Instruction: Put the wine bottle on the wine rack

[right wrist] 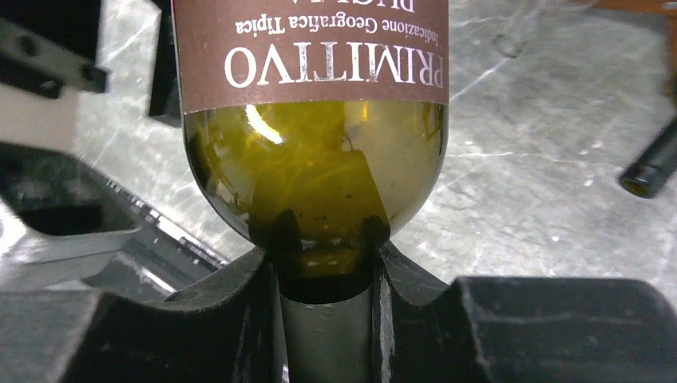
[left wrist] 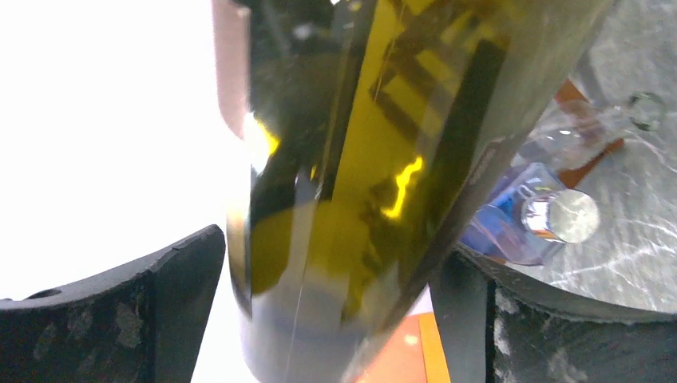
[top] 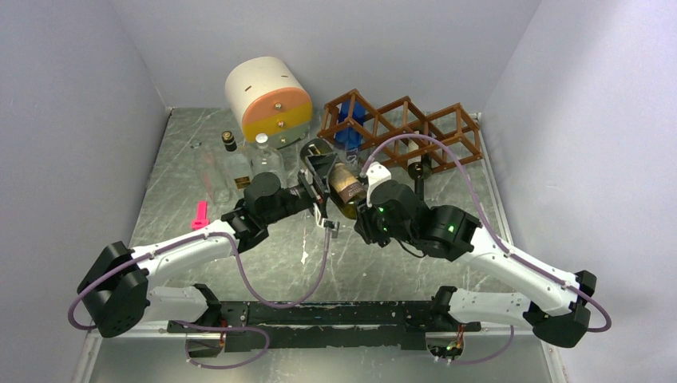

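wine bottle [right wrist: 315, 159] neck, pinched between right fingers [right wrist: 235, 315]

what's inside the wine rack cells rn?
The wine rack holds a blue item in its left cell. The right cell looks empty. A dark bottle neck shows below the middle cell; slats hide whether it sits inside.

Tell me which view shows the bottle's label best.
Right wrist: the label fills the top of the picture, and "PRIMITIVO" is readable though upside down. The top view shows the bottle small, its label unreadable. The left wrist view shows mostly green glass and only a sliver of label edge.
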